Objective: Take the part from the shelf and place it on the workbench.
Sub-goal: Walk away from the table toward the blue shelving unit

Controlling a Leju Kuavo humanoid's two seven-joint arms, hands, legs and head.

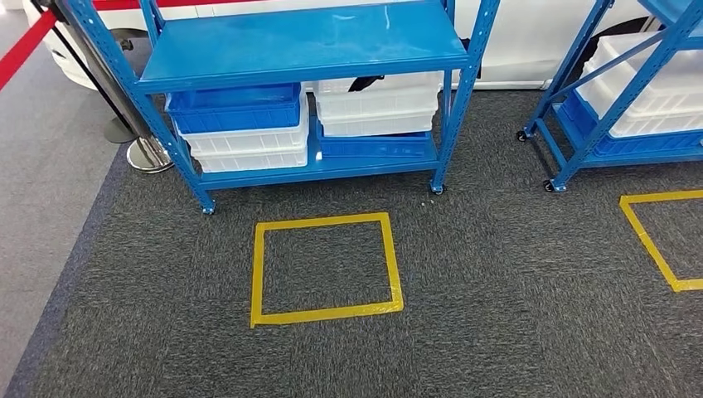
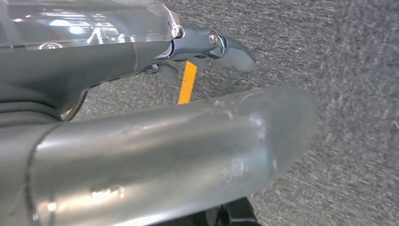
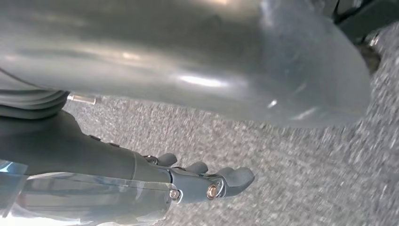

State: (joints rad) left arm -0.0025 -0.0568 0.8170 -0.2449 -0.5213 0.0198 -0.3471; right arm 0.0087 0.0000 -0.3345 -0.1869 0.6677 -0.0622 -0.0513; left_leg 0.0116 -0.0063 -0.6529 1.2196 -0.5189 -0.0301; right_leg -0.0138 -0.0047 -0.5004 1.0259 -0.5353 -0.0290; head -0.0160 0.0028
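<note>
Part not identifiable yet — probably inside the stacked bins (image 1: 249,133) on the shelf (image 1: 307,50)'s lower level. Left hand (image 2: 207,47) and right hand (image 3: 207,181) released, holding nothing — handling unjudgeable.

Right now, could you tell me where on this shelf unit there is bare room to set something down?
The upper blue shelf is bare across its width. The lower shelf is crowded: a blue bin on white bins at left, white bins on a blue one at right.

Blue shelf (image 1: 307,50) upper centre of frame, upright on castors; top board bare. Blue and white bins (image 1: 240,124) stacked on lower board; part cannot be made out.
</note>
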